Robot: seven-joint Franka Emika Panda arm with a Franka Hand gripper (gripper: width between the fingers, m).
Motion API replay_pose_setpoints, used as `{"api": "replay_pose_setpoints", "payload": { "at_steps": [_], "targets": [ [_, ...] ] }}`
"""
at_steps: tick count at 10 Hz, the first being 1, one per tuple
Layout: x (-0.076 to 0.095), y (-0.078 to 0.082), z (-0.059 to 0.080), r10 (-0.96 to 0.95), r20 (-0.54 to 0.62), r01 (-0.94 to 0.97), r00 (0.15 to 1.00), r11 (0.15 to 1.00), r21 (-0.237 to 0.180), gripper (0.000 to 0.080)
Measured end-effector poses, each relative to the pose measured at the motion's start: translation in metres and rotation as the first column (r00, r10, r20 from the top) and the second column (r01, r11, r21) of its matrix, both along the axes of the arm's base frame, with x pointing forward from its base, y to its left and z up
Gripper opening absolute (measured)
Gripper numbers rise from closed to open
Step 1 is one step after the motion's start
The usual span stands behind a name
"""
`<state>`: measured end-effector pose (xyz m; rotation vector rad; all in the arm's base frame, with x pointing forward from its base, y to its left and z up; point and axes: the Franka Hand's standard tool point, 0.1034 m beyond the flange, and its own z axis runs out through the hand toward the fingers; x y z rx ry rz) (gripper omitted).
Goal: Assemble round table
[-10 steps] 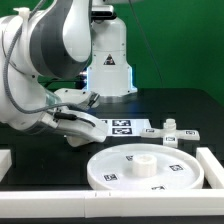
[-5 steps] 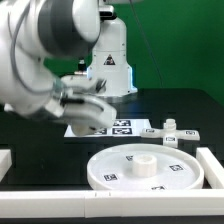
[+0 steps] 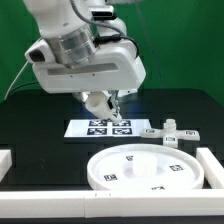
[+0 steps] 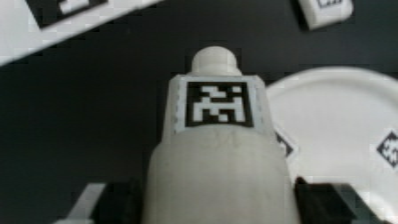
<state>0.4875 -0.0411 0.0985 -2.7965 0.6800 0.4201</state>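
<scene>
The round table top, a large flat white rimmed disc [image 3: 150, 170] with small square tags, lies at the front right and has a short raised hub [image 3: 143, 160] in its middle. My gripper [image 3: 103, 104] hangs above the bare table in front of the marker board, behind the disc. It is shut on a white cylinder leg [image 4: 217, 140] with a rounded tip and a square tag. In the wrist view the leg fills the space between the dark fingers [image 4: 334, 200], and part of the disc [image 4: 338, 100] shows beside it. In the exterior view the leg [image 3: 96, 104] is only partly visible.
The marker board [image 3: 108, 127] lies behind the disc and shows in the wrist view [image 4: 63, 30]. Small white parts [image 3: 172, 130] lie at its right. White rails border the front [image 3: 60, 205], the exterior view's left [image 3: 5, 160] and its right [image 3: 212, 165].
The arm has swung from low at the exterior view's left up to the middle. The gripper now hangs over the bare table in front of the marker board, pointing down with the leg in it.
</scene>
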Motion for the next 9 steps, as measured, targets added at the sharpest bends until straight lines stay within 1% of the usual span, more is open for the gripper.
{"api": "replay_pose_setpoints", "payload": {
  "at_steps": [2,3,4,5,6,7,8,9],
  "targets": [
    [0.006,-0.001,0.000,0.003,0.125,0.006,0.992,0.997,-0.076,0.0407],
    [0.019,0.007,0.004,0.048,0.195,-0.024,0.980,0.992,-0.121,0.0407],
    [0.037,0.013,0.010,0.084,0.271,-0.041,0.959,0.986,-0.160,0.0407],
    [0.051,0.023,0.018,0.122,0.325,-0.059,0.938,0.979,-0.198,0.0407],
    [0.064,0.043,0.028,0.144,0.374,-0.058,0.916,0.971,-0.231,0.0407],
    [0.070,0.065,0.035,0.164,0.452,-0.042,0.877,0.963,-0.267,0.0407],
    [0.067,0.067,0.032,0.181,0.503,-0.034,0.845,0.957,-0.287,0.0407],
    [0.068,0.066,0.031,0.184,0.541,-0.015,0.820,0.953,-0.301,0.0407]
  ]
}}
